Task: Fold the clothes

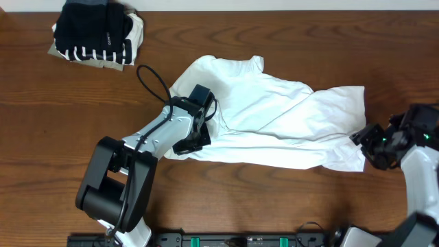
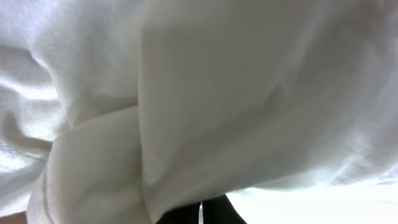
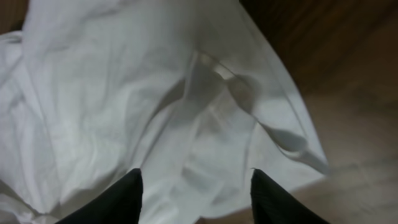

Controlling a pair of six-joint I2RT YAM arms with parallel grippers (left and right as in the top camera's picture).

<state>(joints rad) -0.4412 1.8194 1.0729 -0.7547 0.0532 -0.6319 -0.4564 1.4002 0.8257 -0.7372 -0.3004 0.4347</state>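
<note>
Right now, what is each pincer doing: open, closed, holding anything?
Left pincer: closed on the white T-shirt.
Right pincer: open, fingers apart over the shirt's edge, gripping nothing.

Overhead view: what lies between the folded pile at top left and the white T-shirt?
Bare table and the left arm's black cable loop beside the white T-shirt; the overhead view shows it.

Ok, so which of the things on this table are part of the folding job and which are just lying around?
Part of the job: white T-shirt, crumpled; stack of dark and striped garments; left gripper, shut on the T-shirt; right gripper, open at its edge.
Just lying about: nothing.
</note>
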